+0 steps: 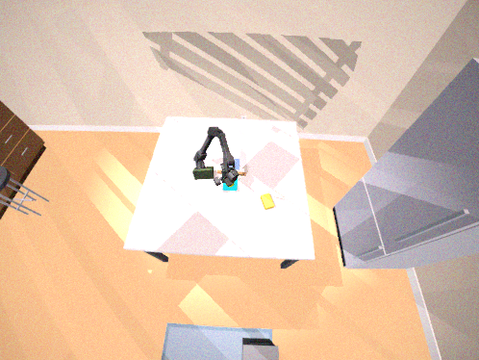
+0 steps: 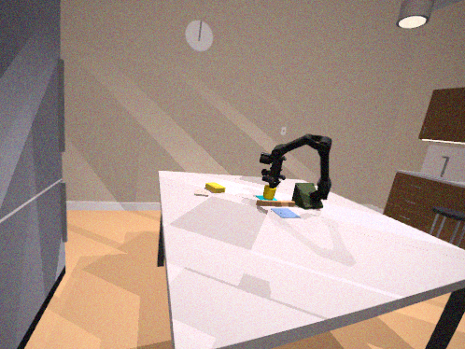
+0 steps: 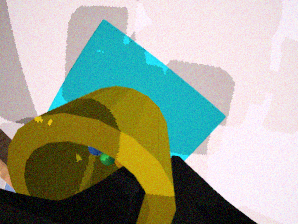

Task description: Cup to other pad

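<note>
The yellow cup (image 2: 269, 192) (image 3: 142, 112) is in my gripper (image 2: 271, 186) (image 3: 160, 161), which is shut on its wall. The cup is at the cyan pad (image 1: 230, 189) (image 2: 260, 197) (image 3: 165, 100), roughly upright, its base very low; whether it touches the pad I cannot tell. In the wrist view, a blue marble (image 3: 93, 150), a green marble (image 3: 106, 159) and part of an orange one show inside the cup. The fingers hide part of the inside. The blue pad (image 1: 237, 163) (image 2: 286, 213) has nothing on it.
A wooden bar (image 1: 241, 173) (image 2: 280, 203) lies between the two pads. A dark green block (image 1: 203, 173) (image 2: 305, 196) stands beside the arm. A yellow block (image 1: 267, 201) (image 2: 215, 188) lies farther off, near a small pale flat piece (image 2: 201, 193).
</note>
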Tool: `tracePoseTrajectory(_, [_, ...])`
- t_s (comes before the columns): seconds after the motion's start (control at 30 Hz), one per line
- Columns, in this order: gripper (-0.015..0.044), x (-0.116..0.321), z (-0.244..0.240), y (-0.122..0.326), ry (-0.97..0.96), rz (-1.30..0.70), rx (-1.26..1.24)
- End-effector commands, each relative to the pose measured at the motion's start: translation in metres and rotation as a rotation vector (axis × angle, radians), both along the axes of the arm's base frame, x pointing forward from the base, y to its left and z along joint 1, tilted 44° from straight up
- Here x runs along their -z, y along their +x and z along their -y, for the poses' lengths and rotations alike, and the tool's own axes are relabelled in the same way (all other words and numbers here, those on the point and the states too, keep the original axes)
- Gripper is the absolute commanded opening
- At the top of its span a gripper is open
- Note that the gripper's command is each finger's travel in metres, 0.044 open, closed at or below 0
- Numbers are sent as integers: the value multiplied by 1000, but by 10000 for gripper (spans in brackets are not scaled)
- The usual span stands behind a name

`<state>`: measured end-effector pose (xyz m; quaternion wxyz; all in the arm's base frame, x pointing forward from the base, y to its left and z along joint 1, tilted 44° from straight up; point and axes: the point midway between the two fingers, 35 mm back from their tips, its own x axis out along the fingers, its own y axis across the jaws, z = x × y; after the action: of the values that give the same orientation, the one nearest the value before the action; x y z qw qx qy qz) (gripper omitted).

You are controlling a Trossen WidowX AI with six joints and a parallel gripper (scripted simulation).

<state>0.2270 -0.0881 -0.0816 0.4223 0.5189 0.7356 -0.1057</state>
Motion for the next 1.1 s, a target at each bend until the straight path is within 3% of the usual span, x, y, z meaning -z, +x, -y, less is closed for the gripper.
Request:
tracePoseTrajectory(0.0, [0,-1,0,0,0,1,-1])
tracePoseTrajectory(0.13, [0,-1,0,0,0,1,-1])
tracePoseTrajectory(0.33, [147,-1,0,0,0,1,-1])
tracePoseTrajectory(1.07, [147,-16,16,4,1,-1,2])
